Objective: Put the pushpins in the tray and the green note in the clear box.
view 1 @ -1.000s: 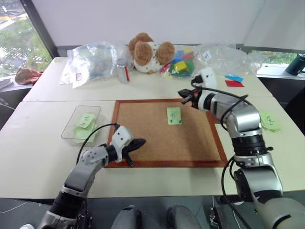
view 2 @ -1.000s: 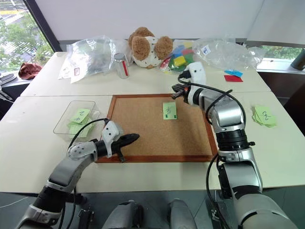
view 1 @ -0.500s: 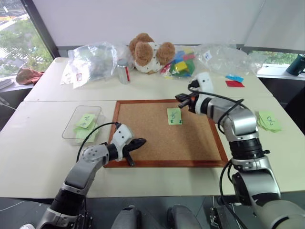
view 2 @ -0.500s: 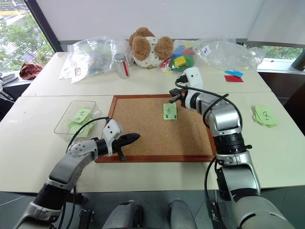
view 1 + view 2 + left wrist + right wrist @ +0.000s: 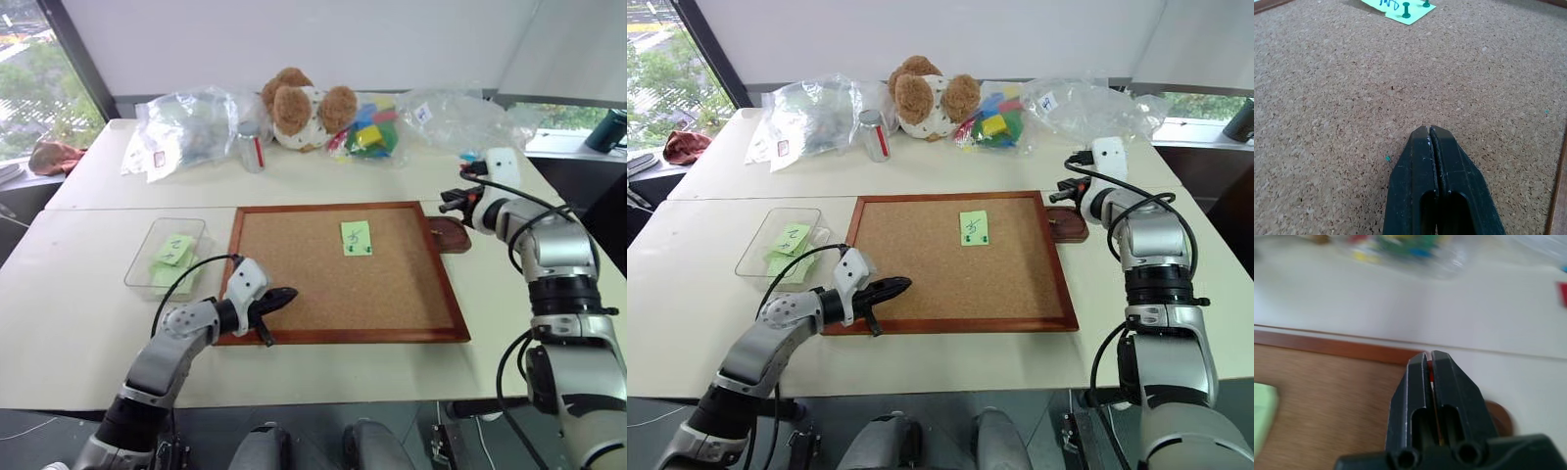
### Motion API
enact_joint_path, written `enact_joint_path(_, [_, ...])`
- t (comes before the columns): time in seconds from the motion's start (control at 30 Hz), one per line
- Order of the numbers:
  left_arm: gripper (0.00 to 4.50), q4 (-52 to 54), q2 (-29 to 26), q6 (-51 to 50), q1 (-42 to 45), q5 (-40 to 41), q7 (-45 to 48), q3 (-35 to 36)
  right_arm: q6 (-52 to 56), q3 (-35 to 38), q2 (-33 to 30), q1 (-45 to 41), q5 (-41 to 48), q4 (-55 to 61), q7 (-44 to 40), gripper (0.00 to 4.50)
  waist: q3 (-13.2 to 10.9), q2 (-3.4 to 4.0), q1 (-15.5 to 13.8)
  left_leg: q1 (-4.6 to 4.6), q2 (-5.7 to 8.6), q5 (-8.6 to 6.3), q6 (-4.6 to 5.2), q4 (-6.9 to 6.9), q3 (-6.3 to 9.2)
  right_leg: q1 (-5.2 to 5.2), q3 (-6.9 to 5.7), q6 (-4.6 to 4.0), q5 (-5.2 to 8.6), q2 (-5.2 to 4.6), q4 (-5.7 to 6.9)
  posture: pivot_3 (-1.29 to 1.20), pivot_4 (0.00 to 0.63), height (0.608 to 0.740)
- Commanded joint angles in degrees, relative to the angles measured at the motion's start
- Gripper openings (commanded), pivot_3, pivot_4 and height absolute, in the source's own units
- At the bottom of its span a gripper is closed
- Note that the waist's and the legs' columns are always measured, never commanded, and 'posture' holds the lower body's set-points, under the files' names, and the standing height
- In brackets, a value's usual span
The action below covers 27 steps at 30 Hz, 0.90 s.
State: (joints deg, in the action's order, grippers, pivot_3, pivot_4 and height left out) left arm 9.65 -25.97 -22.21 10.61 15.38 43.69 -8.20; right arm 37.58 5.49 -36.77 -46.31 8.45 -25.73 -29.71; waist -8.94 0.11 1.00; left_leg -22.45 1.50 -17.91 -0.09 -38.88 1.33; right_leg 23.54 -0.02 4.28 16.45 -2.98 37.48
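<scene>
The bench (image 5: 88, 323) is pale and wide, and a wood-framed corkboard (image 5: 343, 279) lies flat at its centre. Taking the corkboard as the clock's middle, large clear plastic bags (image 5: 191, 127) sit at about 11 o'clock along the far edge, a brown teddy bear (image 5: 299, 106) at 12 o'clock, and a bag of bright toy blocks (image 5: 372, 132) just to the bear's 3 o'clock side.

The clear box (image 5: 167, 257) stands on the bench at 9 o'clock, just beside the corkboard's frame, with pale green slips inside it. A small round brown tray (image 5: 449, 235) rests at 3 o'clock, touching or nearly touching the frame's far right corner.

The left gripper (image 5: 284, 294) hangs over the corkboard's near left corner, at about 8 o'clock, its fingers pressed together and holding nothing. The right gripper (image 5: 446, 206) sits just above the tray, fingers together with a sliver of red showing between them in the right wrist view.

The green note (image 5: 357, 237) lies on the corkboard toward 1 o'clock, fixed by the pushpins (image 5: 1406, 10), two small green-headed pins along its near edge.
</scene>
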Motion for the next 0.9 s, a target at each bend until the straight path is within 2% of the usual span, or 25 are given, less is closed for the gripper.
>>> enact_joint_path(0.03, [0.00, 1.2, -0.8, -1.1, -1.8, 0.6, -0.4, 1.2, -1.5, 0.4, -1.0, -0.1, -0.5, -0.5, -0.6, 0.02, 0.0, 0.01, 0.0, 0.00, 0.00, 0.00, 0.00, 0.00, 0.00, 0.00, 0.00, 0.00, 0.00, 0.00, 0.00, 0.00, 0.150, 0.740])
enact_joint_path(0.53, [0.00, 7.0, -6.3, -1.5, -13.1, 3.1, -1.7, 11.0, -2.0, 0.4, -0.5, 3.3, -0.9, -1.6, -1.8, 0.02, 0.0, 0.06, -0.1, 0.01, -0.01, 0.00, 0.00, 0.02, 0.00, -0.02, 0.02, -0.01, 0.01, -0.01, -0.03, 0.00, 0.150, 0.740])
enact_joint_path(0.9, [0.00, 7.8, -10.1, -1.6, -18.3, 0.5, -3.2, 11.3, -3.8, -0.2, -0.1, 2.1, -1.5, -4.9, -1.8, 0.02, 0.1, 0.19, 0.0, 0.04, -0.01, 0.00, 0.00, 0.05, 0.00, -0.04, 0.02, -0.02, 0.01, -0.03, -0.07, 0.00, 0.150, 0.740])
